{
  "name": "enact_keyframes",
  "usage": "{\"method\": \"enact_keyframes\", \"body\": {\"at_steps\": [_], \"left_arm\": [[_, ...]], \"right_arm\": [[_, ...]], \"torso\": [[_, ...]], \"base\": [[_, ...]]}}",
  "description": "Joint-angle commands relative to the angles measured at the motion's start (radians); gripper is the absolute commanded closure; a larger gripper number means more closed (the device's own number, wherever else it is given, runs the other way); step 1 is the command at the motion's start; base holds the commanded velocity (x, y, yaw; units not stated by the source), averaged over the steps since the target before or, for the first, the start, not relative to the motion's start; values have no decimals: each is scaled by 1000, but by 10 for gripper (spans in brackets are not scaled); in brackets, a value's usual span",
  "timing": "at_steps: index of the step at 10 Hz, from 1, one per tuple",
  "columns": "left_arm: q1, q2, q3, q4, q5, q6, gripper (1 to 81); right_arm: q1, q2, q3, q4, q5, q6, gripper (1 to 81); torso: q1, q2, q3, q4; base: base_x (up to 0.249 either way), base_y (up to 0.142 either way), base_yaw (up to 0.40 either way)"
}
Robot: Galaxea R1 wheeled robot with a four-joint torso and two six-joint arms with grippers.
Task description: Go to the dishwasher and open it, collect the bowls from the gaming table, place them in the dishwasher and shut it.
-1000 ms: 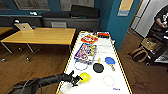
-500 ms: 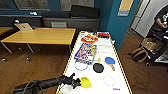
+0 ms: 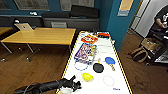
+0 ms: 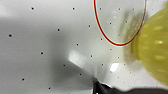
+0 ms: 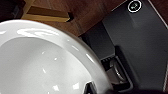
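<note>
Reaching low over the near end of the gaming table (image 3: 120,67), a glossy white perforated worktop with yellow edging, left gripper (image 3: 75,85) sits beside the yellow dotted bowl (image 3: 87,77). Black paddle (image 3: 98,67) and blue paddle (image 3: 110,60) mid-table. Jaws: can't tell. Right wrist view: smooth white bowl (image 5: 37,65).

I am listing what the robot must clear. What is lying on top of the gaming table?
On the gaming table: a yellow bowl nearest the left gripper, a black paddle, a blue paddle, colourful printed sheets. The gripper covers the near corner, so whatever lies under it is hidden.
</note>
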Motion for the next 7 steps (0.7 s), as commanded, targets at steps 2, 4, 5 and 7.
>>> {"method": "enact_keyframes", "body": {"at_steps": [2, 4, 5, 7], "left_arm": [[-173, -41, 103, 16, 44, -6, 811], [-223, -41, 103, 16, 44, -32, 811], [-263, -39, 124, 16, 52, -50, 10], [-309, -36, 163, 19, 55, -110, 10]], "right_arm": [[39, -25, 21, -28, -38, -5, 811], [44, -25, 24, -29, -40, -6, 811], [44, -25, 26, -28, -40, -6, 811], [45, -25, 26, -29, -40, -6, 811]], "torso": [[0, 0, 0, 0], [0, 0, 0, 0], [0, 0, 0, 0], [0, 0, 0, 0]], "base": [[0, 0, 0], [0, 0, 0], [0, 0, 0], [0, 0, 0]]}}
